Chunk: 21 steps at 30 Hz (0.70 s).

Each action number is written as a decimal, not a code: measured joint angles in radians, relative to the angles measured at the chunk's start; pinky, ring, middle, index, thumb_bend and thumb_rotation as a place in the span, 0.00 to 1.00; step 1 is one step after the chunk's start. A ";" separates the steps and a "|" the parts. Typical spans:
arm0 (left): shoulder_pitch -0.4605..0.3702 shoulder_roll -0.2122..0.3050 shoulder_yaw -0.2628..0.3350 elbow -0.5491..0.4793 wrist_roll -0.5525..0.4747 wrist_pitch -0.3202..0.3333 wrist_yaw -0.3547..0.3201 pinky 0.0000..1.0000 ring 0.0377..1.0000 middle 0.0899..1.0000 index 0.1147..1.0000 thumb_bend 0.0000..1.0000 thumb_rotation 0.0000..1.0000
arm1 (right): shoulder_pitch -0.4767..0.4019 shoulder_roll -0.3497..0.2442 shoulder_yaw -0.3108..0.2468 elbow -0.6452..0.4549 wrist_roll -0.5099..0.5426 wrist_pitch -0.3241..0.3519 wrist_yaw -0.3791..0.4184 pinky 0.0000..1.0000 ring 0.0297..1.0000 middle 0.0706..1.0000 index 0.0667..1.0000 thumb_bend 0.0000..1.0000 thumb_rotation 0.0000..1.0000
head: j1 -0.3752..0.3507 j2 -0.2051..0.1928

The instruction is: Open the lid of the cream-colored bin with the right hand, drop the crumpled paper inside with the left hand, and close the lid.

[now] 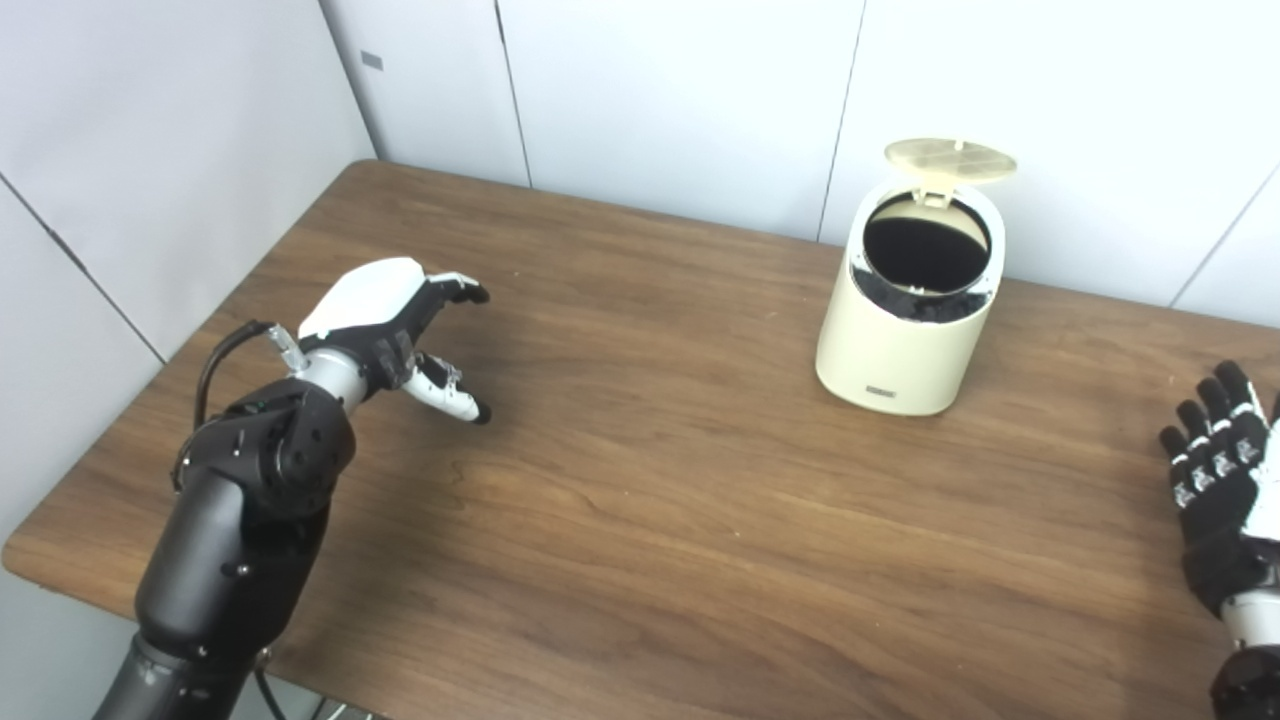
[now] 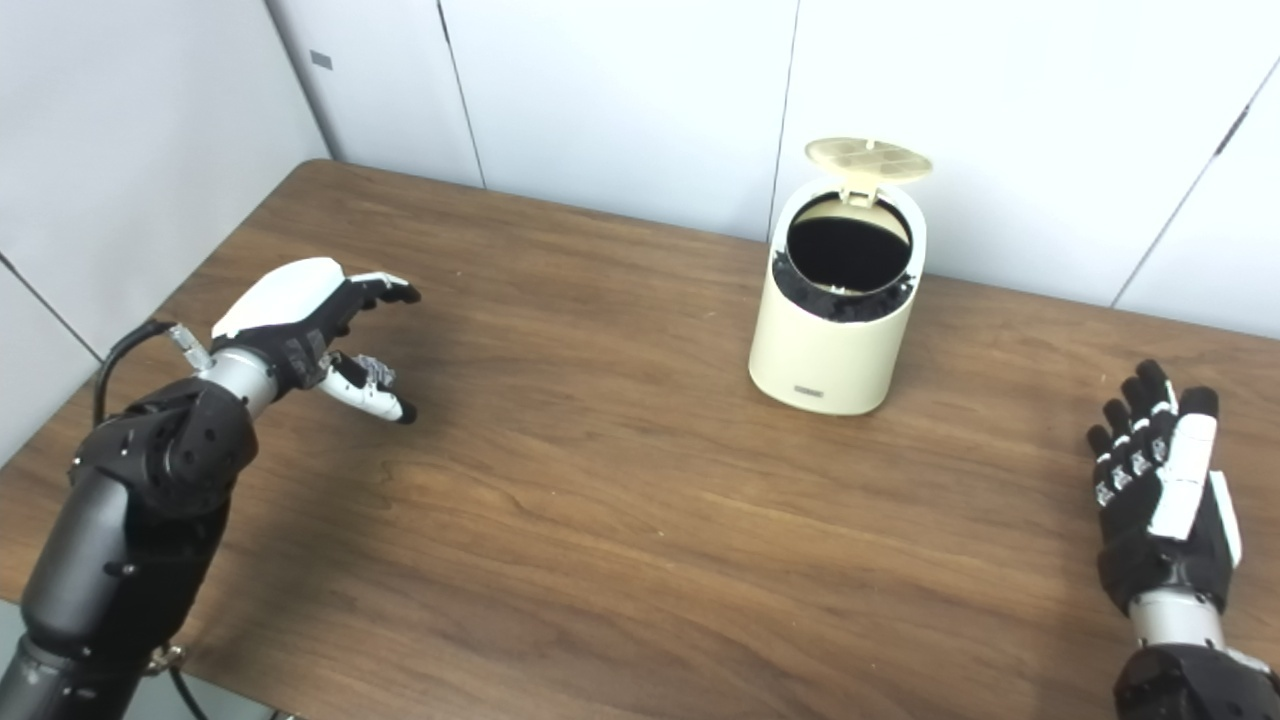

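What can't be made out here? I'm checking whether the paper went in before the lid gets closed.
- Inside of the bin, both views: the opening is plain black, so any paper there is hidden.
- Right hand: cut off by the right edge in the left eye view.
- Label low on the bin's front: too small to read.

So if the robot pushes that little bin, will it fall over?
Probably it would slide or wobble. The bin looks like light plastic and is taller than wide, so a push near the top might tip it. Its open lid stands up at the back, which could make it tip backward more easily.
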State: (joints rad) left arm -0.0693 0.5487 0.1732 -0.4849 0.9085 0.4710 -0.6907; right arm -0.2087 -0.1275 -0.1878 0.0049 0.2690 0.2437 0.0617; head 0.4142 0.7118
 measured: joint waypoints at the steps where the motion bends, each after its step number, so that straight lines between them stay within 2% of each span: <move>1: 0.003 0.007 0.000 0.004 0.000 0.000 0.000 0.68 0.82 0.83 0.81 0.94 0.09 | 0.000 0.000 0.000 0.000 0.000 0.000 0.002 1.00 1.00 0.99 0.95 0.59 1.00 | 0.000 0.000; 7: 0.033 0.022 -0.002 0.032 0.023 -0.001 0.001 0.65 0.79 0.82 0.79 0.94 0.08 | 0.001 0.000 -0.002 0.000 0.005 0.000 0.006 1.00 1.00 0.99 0.95 0.58 1.00 | 0.000 -0.002; 13: 0.041 0.029 -0.005 0.057 0.051 -0.001 0.006 0.65 0.82 0.84 0.79 0.91 0.08 | 0.001 0.001 -0.003 0.000 0.011 0.000 0.010 1.00 1.00 0.99 0.94 0.59 1.00 | 0.000 -0.002; 21: 0.046 0.031 -0.042 0.090 0.104 -0.004 -0.001 0.62 0.80 0.82 0.77 0.90 0.06 | 0.001 0.003 -0.011 -0.003 0.031 0.000 0.010 0.97 1.00 1.00 0.95 0.58 1.00 | 0.002 0.003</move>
State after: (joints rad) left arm -0.0232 0.5795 0.1309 -0.3951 1.0122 0.4674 -0.6920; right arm -0.2076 -0.1240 -0.1987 0.0022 0.3002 0.2441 0.0721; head 0.4157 0.7148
